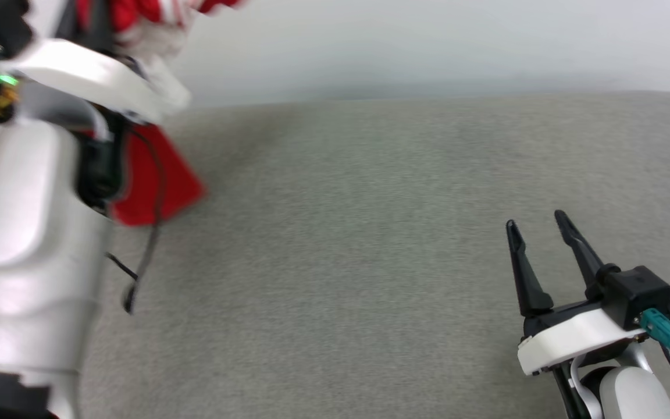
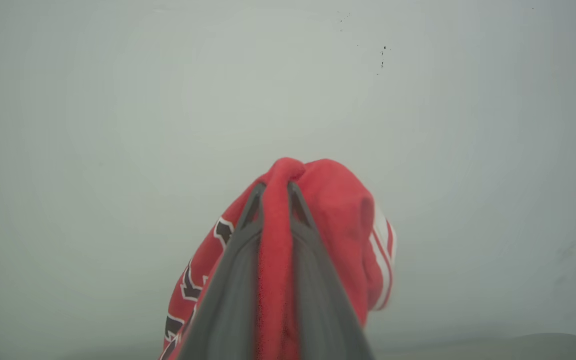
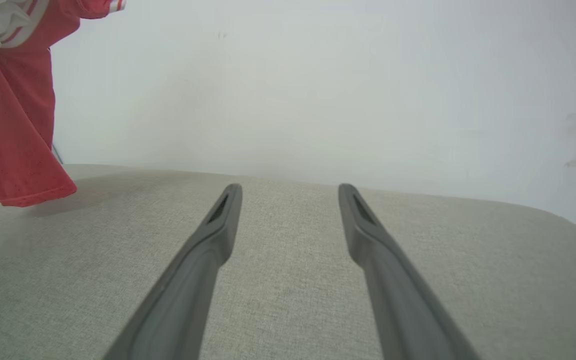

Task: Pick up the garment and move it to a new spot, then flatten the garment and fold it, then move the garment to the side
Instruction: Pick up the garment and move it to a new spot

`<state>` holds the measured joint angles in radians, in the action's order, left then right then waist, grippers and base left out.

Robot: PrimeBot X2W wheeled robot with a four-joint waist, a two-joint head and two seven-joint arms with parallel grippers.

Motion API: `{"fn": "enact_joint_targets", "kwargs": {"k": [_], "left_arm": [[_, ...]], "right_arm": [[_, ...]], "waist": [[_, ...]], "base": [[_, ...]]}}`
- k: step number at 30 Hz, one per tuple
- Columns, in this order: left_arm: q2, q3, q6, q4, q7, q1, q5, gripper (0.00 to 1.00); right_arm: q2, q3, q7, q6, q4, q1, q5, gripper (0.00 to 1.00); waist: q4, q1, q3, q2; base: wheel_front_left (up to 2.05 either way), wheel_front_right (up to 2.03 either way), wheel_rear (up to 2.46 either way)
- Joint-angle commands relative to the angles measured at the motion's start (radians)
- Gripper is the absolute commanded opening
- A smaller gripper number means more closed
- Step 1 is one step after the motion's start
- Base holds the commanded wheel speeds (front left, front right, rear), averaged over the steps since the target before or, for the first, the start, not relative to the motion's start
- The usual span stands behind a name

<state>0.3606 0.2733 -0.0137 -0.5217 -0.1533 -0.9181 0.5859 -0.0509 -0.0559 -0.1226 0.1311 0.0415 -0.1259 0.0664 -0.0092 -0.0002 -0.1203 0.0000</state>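
Pose: left arm point(image 1: 27, 233) raised along left edge of head view, pale forearm blurred. The left gripper point(image 2: 275, 186) closed tight on fold of red jersey point(image 2: 338, 215); cloth bunched over fingertips, rest hanging below. Black white-edged letters at lower left of left wrist view, white stripes at right. In head view jersey at upper left, hem hanging close over grey fabric surface point(image 1: 370, 262). The right gripper point(image 1: 536, 221) low at lower right, fingers wide apart, holding nothing, well apart from jersey.
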Motion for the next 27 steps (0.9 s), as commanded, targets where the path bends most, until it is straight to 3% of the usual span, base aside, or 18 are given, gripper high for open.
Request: {"fn": "enact_joint_targets", "kwargs": {"k": [1,7,11,18,22,23,25,26,27], "left_arm": [[-0.018,0.007,-0.009,0.026,0.003,0.03,0.004,0.0],[-0.123,0.126,-0.025,0.226,0.047,0.173,-0.009,0.0],[-0.172,0.241,-0.003,0.299,0.086,0.262,-0.032,0.0],[-0.201,0.41,0.067,0.274,0.129,0.363,-0.068,0.0],[-0.197,0.45,0.075,0.205,0.118,0.396,-0.084,0.0],[-0.196,0.455,0.077,0.19,0.11,0.399,-0.089,0.13],[-0.202,0.466,0.086,0.165,0.091,0.398,-0.09,0.91],[-0.204,0.471,0.091,0.157,0.079,0.393,-0.096,1.0],[-0.206,0.473,0.092,0.153,0.063,0.387,-0.098,1.0]], "right_arm": [[0.001,-0.002,0.0,-0.001,0.0,0.01,0.003,1.0],[0.001,-0.006,0.001,-0.001,-0.004,0.018,0.013,1.0],[0.001,-0.001,0.001,-0.001,-0.009,0.017,0.019,1.0],[0.001,0.01,-0.008,-0.001,-0.014,-0.005,0.023,1.0],[0.001,0.012,-0.012,-0.001,-0.01,-0.02,0.022,1.0],[0.001,0.014,-0.012,-0.001,-0.007,-0.021,0.021,1.0],[0.001,0.019,-0.012,-0.001,-0.004,-0.022,0.015,1.0],[0.001,0.021,-0.011,-0.001,-0.002,-0.021,0.013,1.0],[0.001,0.023,-0.01,-0.001,0.0,-0.02,0.011,1.0]], "waist": [[-0.044,0.0002,0.017,0.0],[-0.116,0.0002,0.0,0.0],[-0.147,0.0002,-0.038,0.0],[-0.157,0.0002,-0.116,0.0],[-0.153,0.0002,-0.138,0.0],[-0.15,0.0002,-0.138,0.0],[-0.14,0.0002,-0.132,0.0],[-0.134,0.0002,-0.126,0.0],[-0.128,0.0002,-0.118,0.0]], "base": [[0.0,0.0,0.0],[0.0,0.0,0.0],[0.0,0.0,0.0],[0.0,0.0,0.0],[0.0,0.0,0.0],[0.0,0.0,0.0],[0.0,0.0,0.0],[0.0,0.0,0.0],[0.0,0.0,0.0]]}}
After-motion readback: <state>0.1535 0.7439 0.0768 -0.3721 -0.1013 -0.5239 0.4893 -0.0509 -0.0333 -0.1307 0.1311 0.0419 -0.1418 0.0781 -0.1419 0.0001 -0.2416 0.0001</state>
